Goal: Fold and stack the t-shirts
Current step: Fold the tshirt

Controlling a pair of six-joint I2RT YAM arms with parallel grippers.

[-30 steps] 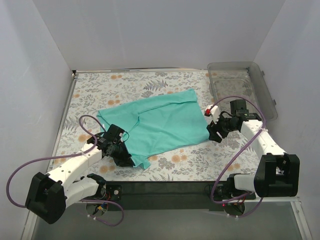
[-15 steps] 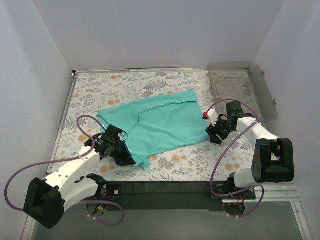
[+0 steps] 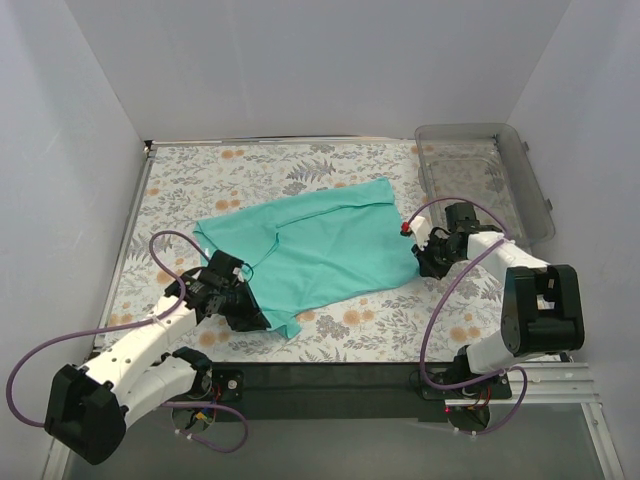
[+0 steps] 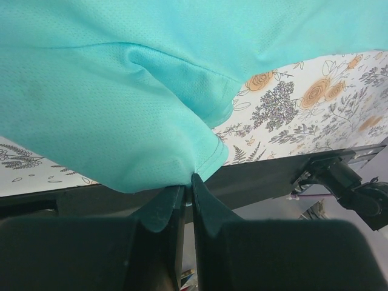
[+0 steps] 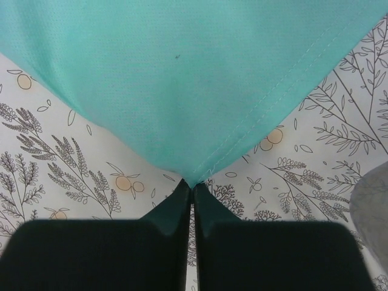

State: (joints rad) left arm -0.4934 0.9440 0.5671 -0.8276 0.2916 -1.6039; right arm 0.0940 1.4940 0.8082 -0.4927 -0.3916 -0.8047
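The teal t-shirt (image 3: pixel 320 245) lies spread on the floral tablecloth in the middle of the top view. My left gripper (image 3: pixel 252 318) sits at the shirt's near left edge and is shut on a fold of the fabric (image 4: pixel 182 163). At the shirt's right corner my right gripper (image 3: pixel 424 262) is shut on the hemmed tip of that corner (image 5: pixel 193 179). In both wrist views the teal t-shirt (image 5: pixel 182 73) fills the upper part, running up from the pinched jaws.
A clear plastic bin (image 3: pixel 482 175) stands at the back right, just beyond the right arm. White walls close in the table on three sides. A black strip (image 3: pixel 330 378) marks the near table edge between the arm bases.
The right gripper has come down onto the shirt's right corner and closed on it. The left gripper keeps its hold on the near left edge, its arm shifting slightly.
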